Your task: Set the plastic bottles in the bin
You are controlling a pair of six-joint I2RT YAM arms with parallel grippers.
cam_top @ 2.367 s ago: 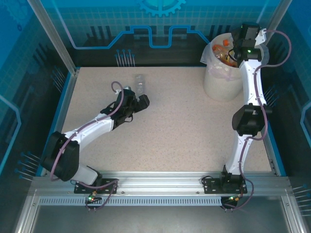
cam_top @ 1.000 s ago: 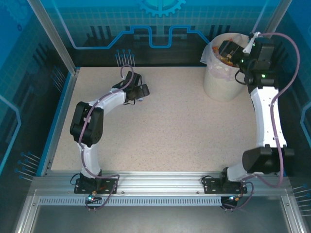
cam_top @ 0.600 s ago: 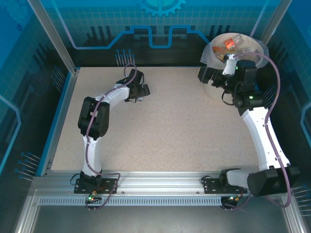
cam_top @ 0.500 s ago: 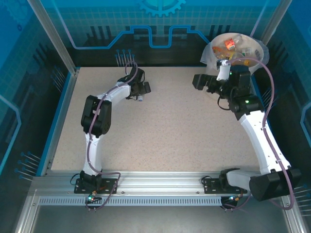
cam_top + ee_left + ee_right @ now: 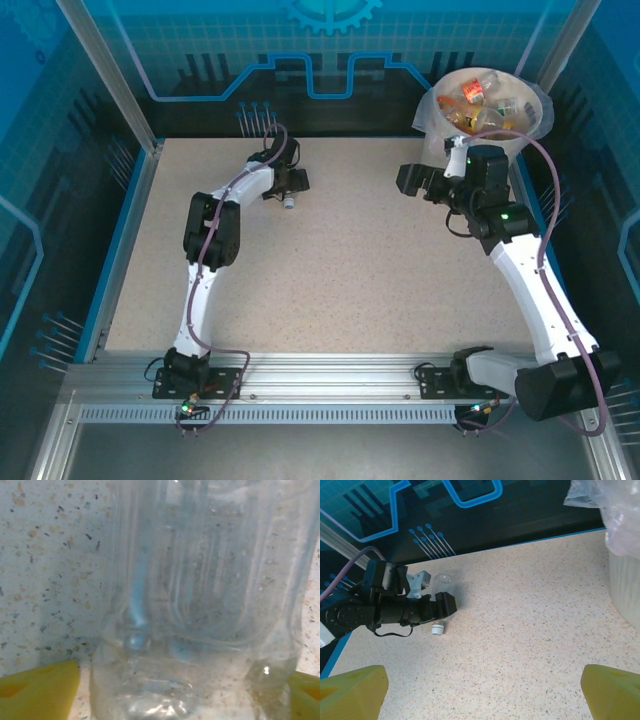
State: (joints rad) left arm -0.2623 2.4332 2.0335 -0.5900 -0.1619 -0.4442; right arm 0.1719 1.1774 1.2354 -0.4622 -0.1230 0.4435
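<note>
Top external view: the left arm reaches across the speckled worktop (image 5: 350, 270) to its far left part, where the left gripper (image 5: 291, 184) sits low over a clear plastic bottle (image 5: 200, 605) lying on its side. The bottle's white cap (image 5: 288, 203) pokes out on the near side of the gripper. The bin (image 5: 541, 100), a round cream bucket lined with a clear bag, stands at the far right corner, well apart from that bottle. Inside it lies a heap of bottles (image 5: 478, 100), some with orange liquid and with red or orange caps and labels. The right gripper (image 5: 410, 181) hangs just in front of the bin, on its left side, pointing toward the left arm.

Left wrist view: the ribbed clear body of the bottle lies between the yellow fingers (image 5: 37, 690). A thin strip of worktop shows between the left pad and the bottle wall, while the right pad meets the bottle's edge. The fingers are not yet clamped on the bottle.

Right wrist view: the yellow fingers (image 5: 350, 692) are spread wide with bare worktop between them, grasping nothing. Farther off, the black left gripper lies across the bottle, its cap on the near side and its clear base on the far side. The ribbed bin wall and crumpled bag edge stand at the right.
</note>
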